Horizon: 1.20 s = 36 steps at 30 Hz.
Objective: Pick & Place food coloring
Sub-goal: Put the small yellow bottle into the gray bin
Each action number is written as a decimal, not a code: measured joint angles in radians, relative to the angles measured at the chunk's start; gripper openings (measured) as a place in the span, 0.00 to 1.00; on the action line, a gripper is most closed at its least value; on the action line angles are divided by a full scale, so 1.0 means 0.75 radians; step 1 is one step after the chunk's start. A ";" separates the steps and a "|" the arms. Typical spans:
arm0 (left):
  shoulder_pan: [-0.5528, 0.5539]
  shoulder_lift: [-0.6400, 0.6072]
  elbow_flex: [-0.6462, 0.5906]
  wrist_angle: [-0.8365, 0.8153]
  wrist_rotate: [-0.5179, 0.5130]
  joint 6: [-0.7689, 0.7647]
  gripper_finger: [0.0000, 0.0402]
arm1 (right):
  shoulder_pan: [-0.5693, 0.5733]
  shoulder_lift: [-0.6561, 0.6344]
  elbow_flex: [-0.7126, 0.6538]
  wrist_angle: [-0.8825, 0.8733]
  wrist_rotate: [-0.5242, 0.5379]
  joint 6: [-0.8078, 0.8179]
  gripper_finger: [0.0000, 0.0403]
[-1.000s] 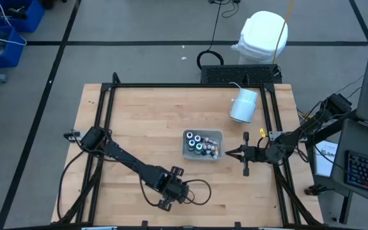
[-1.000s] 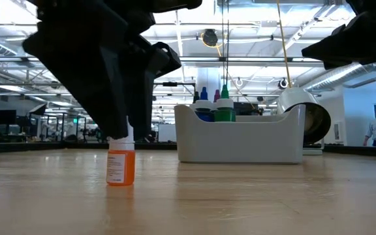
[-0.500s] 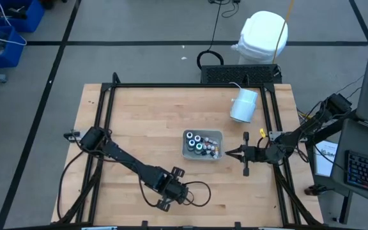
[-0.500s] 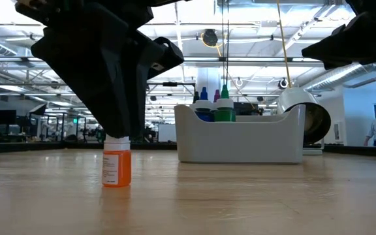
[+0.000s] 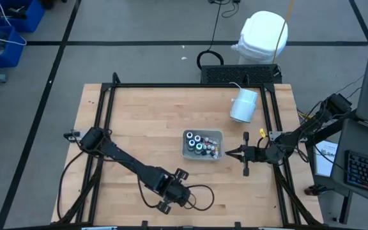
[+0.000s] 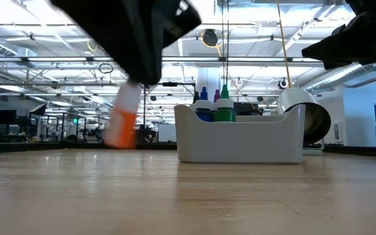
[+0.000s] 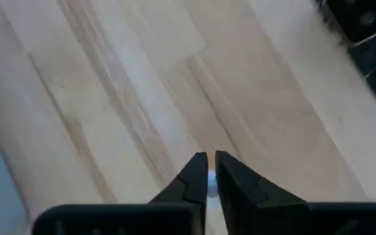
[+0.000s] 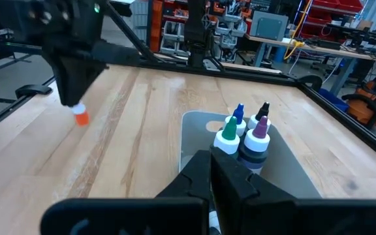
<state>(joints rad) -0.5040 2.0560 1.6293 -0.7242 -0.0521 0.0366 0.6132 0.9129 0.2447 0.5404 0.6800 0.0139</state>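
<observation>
While clear of the table [image 5: 133,115], orange bottle [image 6: 123,121] clamped in left fingers [image 7: 194,177], right fingers [image 8: 230,183] together.

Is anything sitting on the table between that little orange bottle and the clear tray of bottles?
No. In the low view, only bare wood lies between the orange bottle, lifted in the left hand, and the tray.

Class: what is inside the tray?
Inside the tray stand small food coloring bottles with white, blue, green and purple tops; the low view's tray wall hides their lower bodies and any shorter bottles.
</observation>
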 joint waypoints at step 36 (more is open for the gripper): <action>-0.082 0.003 -0.170 0.397 -0.069 -0.409 0.48 | -0.001 0.000 0.000 -0.028 0.000 0.030 0.01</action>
<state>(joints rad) -0.5652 2.0579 1.5015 -0.4264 -0.1037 -0.2701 0.6128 0.9127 0.2447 0.5194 0.6800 0.0366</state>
